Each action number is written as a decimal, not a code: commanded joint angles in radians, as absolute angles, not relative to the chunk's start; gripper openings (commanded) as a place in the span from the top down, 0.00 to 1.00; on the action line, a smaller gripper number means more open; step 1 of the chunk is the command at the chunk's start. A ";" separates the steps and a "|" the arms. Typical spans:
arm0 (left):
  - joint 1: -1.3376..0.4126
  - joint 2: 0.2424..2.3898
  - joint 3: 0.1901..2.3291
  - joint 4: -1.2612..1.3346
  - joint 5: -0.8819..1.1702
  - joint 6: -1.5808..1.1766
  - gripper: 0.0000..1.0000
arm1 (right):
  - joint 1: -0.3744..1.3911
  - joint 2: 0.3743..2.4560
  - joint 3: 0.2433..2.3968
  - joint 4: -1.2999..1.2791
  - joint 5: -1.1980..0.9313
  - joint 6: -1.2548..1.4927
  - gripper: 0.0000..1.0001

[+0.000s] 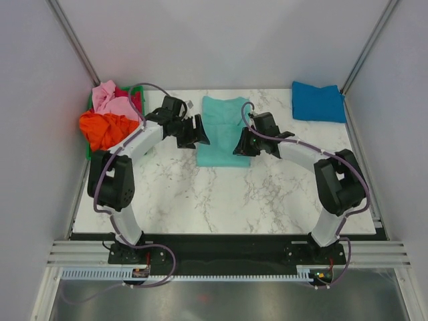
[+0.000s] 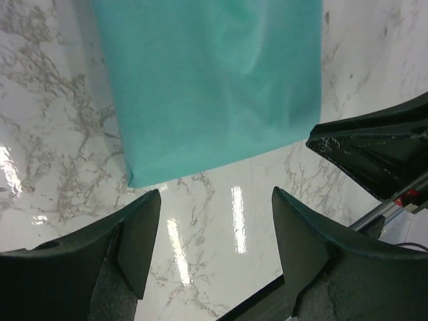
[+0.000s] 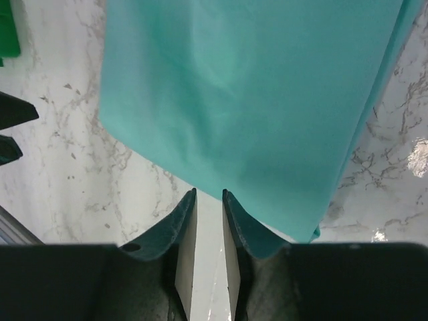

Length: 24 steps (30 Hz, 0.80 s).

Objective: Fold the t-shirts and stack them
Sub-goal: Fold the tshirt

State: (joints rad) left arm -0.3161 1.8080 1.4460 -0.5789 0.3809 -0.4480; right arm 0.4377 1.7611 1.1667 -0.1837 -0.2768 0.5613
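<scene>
Shirt at centre seemed half-folded; left gripper gaped, right gripper closed empty; hem grasp probably next.

The white marble-patterned table carries a mint-teal t-shirt, laid flat as a long narrow panel at the middle of its far half. A bright blue t-shirt lies folded at the far right corner, well apart from the teal one. A green crate stands at the far left edge.
</scene>
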 commanded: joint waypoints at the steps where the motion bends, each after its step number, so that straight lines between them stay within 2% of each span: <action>1: -0.321 1.835 1.342 -0.389 0.454 -0.514 0.26 | 0.426 1.804 1.126 -0.072 -0.322 0.584 0.72; 9: -0.327 1.942 1.158 -0.246 0.451 -0.558 0.29 | 0.420 1.862 0.963 -0.009 -0.265 0.568 0.76; 18: -0.333 1.838 0.959 -0.230 0.339 -0.551 0.31 | 0.423 1.852 0.851 0.057 -0.262 0.569 0.75; 23: -0.336 1.715 0.894 -0.294 0.232 -0.528 0.32 | 0.422 1.744 0.834 -0.083 -0.164 0.534 0.64; 24: -0.336 1.698 0.893 -0.323 0.197 -0.519 0.32 | 0.423 1.724 0.842 -0.110 -0.134 0.529 0.58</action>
State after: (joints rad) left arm -0.3328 1.7325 0.9386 -0.1810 0.3634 -0.5556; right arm 0.4232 1.7634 0.8715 0.0891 -0.2665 0.5816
